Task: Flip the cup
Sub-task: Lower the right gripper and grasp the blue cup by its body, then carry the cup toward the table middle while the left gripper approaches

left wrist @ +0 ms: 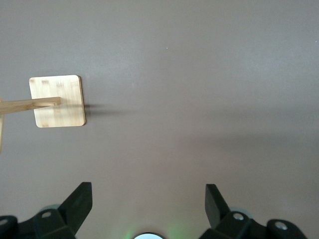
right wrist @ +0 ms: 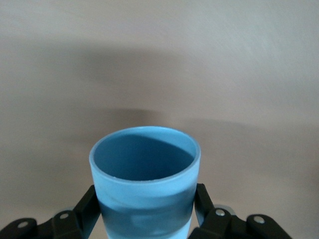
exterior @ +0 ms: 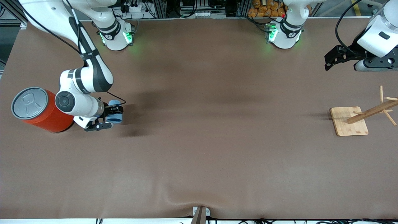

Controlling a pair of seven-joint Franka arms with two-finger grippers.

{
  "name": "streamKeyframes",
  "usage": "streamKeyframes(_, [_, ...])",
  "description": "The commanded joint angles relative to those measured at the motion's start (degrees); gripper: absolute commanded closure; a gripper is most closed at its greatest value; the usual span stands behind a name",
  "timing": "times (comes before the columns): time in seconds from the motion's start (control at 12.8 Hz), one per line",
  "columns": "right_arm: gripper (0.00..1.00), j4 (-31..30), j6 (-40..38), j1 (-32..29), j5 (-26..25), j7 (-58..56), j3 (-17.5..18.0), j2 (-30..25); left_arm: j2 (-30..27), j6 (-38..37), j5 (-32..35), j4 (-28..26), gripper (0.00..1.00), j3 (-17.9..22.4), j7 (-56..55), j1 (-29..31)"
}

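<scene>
The small light-blue cup (exterior: 114,118) is between the fingers of my right gripper (exterior: 112,115), beside the orange canister at the right arm's end of the table. In the right wrist view the cup (right wrist: 144,186) fills the space between both black fingers (right wrist: 85,206), which press on its sides. Its darker blue mouth points toward the wrist camera. My right gripper (right wrist: 144,211) is shut on it, low over the table. My left gripper (exterior: 330,62) hangs open and empty over the left arm's end of the table, and it waits. Its open fingers also show in the left wrist view (left wrist: 148,194).
A large orange-red canister (exterior: 46,115) with a grey lid stands right beside the right arm's wrist. A wooden peg rack on a square bamboo base (exterior: 349,122) stands at the left arm's end; it also shows in the left wrist view (left wrist: 57,102). Brown cloth (exterior: 217,140) covers the table.
</scene>
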Motion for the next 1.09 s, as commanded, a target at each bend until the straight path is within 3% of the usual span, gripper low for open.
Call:
streamKeyframes(0.0, [1.0, 7.8, -4.3, 1.5, 0.9, -6.3, 4.4, 0.3, -1.7, 0.8, -0.9, -1.6, 0.0, -0.4, -0.6, 0.5])
streamKeyframes(0.39, [1.0, 21.5, -4.2, 13.7, -0.4, -16.3, 4.7, 8.2, -1.6, 0.7, -1.1, -2.2, 0.0, -0.4, -0.6, 0.6])
streamKeyframes(0.62, [1.0, 33.4, -4.0, 25.7, -10.4, -27.5, 4.4, 17.6, -1.0, 0.8, -2.5, -2.8, 0.0, -0.5, -0.5, 0.7])
streamKeyframes(0.7, [1.0, 35.3, -3.6, 28.6, -13.7, -27.5, 4.4, 19.8, -0.8, 0.8, -4.2, -3.5, 0.0, -0.4, -0.5, 0.8])
streamKeyframes(1.01, [1.0, 37.5, 0.9, 38.0, -19.4, -25.7, 2.6, 24.5, 2.1, 2.5, -9.6, -5.4, 0.0, -0.4, -0.5, 0.8])
